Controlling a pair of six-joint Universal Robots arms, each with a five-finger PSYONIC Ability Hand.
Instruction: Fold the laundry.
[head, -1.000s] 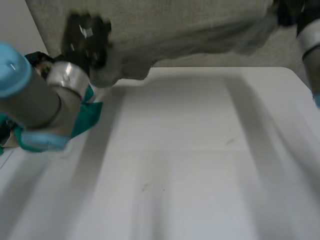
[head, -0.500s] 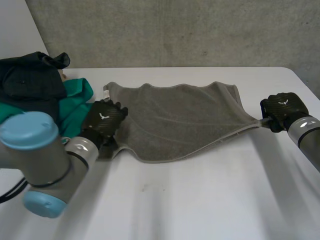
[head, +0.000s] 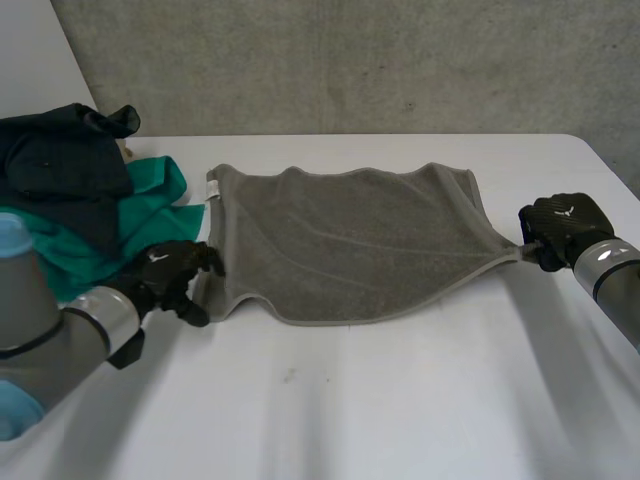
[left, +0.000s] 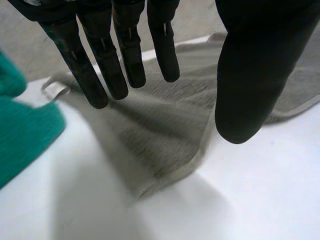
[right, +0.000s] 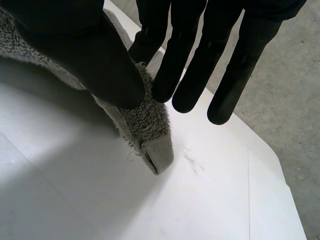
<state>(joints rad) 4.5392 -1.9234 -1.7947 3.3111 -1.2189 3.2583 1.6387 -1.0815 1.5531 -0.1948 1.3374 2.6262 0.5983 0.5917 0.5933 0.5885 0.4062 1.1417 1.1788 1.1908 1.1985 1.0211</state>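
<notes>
Head view: our right hand (head: 560, 226) pinches the right corner of the grey towel (head: 350, 245), spread on the table (head: 400, 400); our left hand (head: 168, 275) hovers open by its left corner. Flattening looks done, we judge; next, grip there and fold.

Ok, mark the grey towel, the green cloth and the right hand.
grey towel (head: 350, 245): head view, middle of its flat surface.
green cloth (head: 160, 190): head view, its fold nearest the towel.
right hand (head: 562, 225): head view, back of the hand.
</notes>
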